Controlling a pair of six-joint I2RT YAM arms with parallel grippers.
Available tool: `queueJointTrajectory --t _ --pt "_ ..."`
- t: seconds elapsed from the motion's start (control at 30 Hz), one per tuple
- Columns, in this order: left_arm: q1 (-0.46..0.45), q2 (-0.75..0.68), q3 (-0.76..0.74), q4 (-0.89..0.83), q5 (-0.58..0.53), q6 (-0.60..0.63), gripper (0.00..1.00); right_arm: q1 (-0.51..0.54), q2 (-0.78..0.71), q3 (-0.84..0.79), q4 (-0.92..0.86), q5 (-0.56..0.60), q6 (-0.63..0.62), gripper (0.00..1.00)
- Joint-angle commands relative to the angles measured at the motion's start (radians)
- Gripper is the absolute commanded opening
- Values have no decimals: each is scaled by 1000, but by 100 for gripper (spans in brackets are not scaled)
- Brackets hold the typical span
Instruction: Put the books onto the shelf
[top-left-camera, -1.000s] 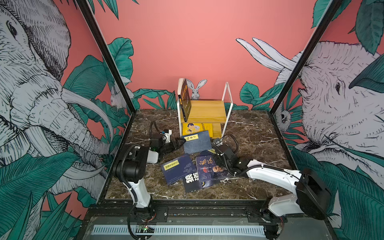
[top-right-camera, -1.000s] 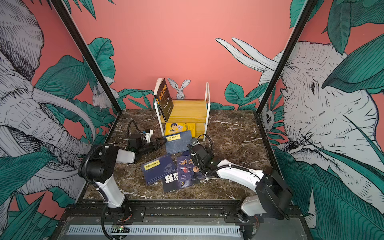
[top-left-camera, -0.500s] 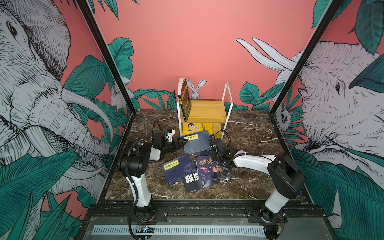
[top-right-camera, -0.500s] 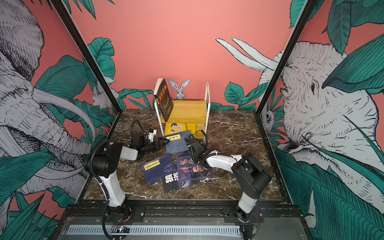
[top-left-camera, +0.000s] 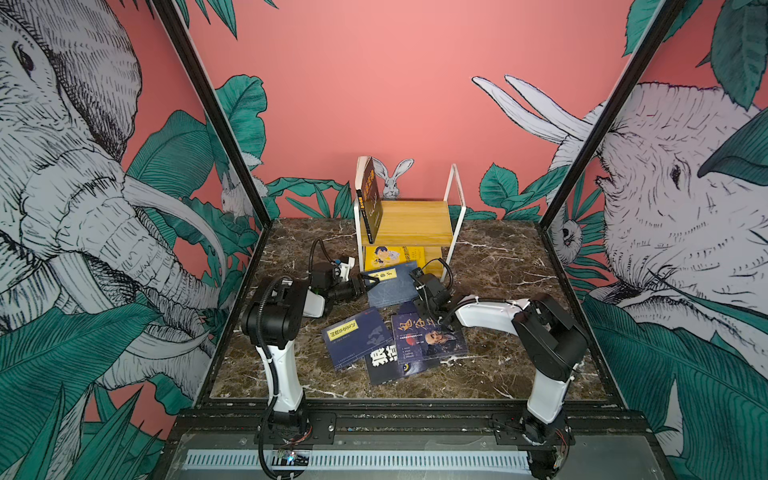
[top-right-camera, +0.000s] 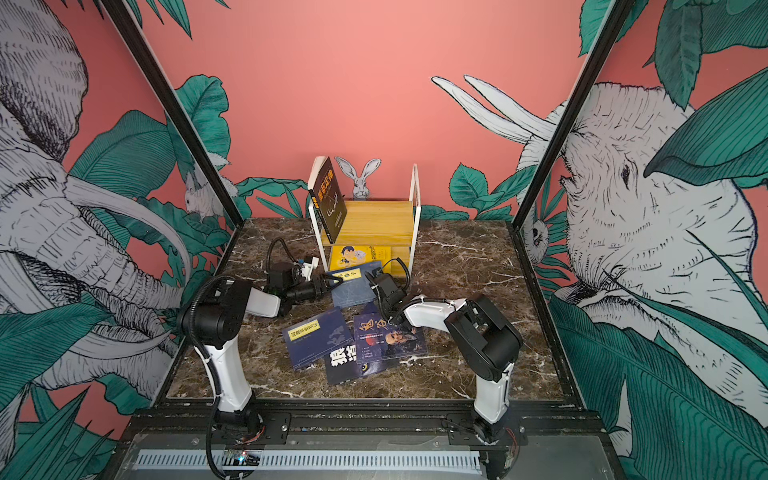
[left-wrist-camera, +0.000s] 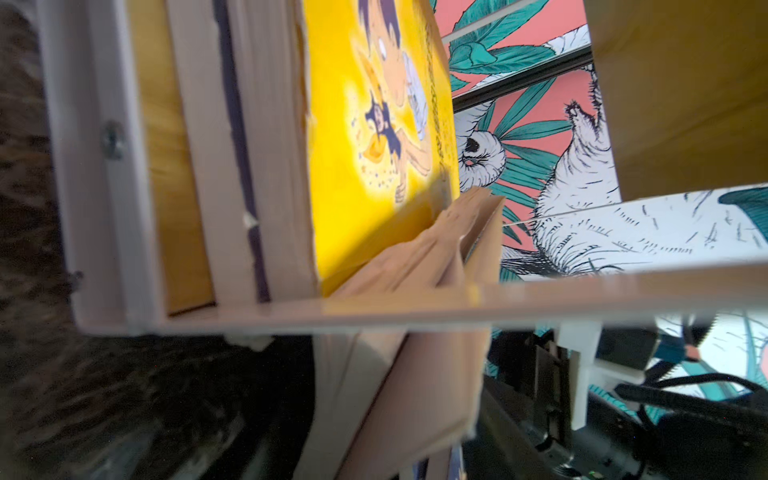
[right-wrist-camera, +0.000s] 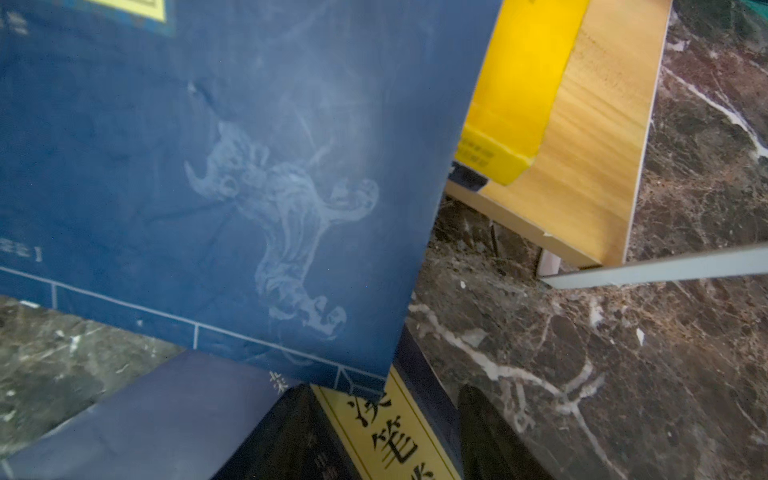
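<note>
The shelf (top-left-camera: 409, 224) stands at the back, with a dark book (top-left-camera: 370, 199) upright on its top board and a yellow book (top-left-camera: 392, 255) on its lower board. A blue book (top-left-camera: 392, 284) slants in front, its far edge up on the yellow book (right-wrist-camera: 519, 83). My left gripper (top-left-camera: 369, 281) is at its left edge, fingers spread around it. My right gripper (top-left-camera: 420, 301) is at its near right corner. Those fingers (right-wrist-camera: 490, 436) stand apart over a flat navy book with a yellow strip (right-wrist-camera: 386, 436). The left wrist view shows tan pages (left-wrist-camera: 415, 374) close up.
Three more books lie overlapping in mid-table: a navy one with a yellow label (top-left-camera: 357, 338), a dark one with big white characters (top-left-camera: 384, 361) and a portrait cover (top-left-camera: 430, 338). The right arm's elbow (top-left-camera: 548, 332) is folded near the front right. Black posts frame the cell.
The right arm has folded in, its elbow swinging left, and its gripper has come up to the blue book's right corner. The left gripper has edged right onto the book's left edge.
</note>
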Motion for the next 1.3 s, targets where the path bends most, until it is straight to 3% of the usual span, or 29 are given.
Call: queueJointTrajectory --t 0.0,0.2,0.33,0.63,0.8,0.93,1.07,1.27 --pt "-5 -6 24 70 30 -51 56 -4 26 22 5 -25 -6 60" --pt "-9 -64 4 51 12 -51 48 -3 20 20 2 -35 0 59" --pt "-19 -96 -9 44 -1 -46 29 -4 13 14 -2 -35 -6 59" --pt "-24 -176 -27 -43 -2 7 0 17 -90 -19 -29 4 -31 57" --pt "-23 -233 -25 -104 -4 22 0 113 -195 -12 -112 150 -135 61" --pt "-23 -257 6 -196 1 33 0 204 -211 -24 -77 316 -256 64" --pt "-24 -238 50 -237 45 -19 0 273 -180 -64 85 437 -427 66" --pt "-24 -257 90 -262 69 -90 0 318 -111 -135 391 495 -609 66"
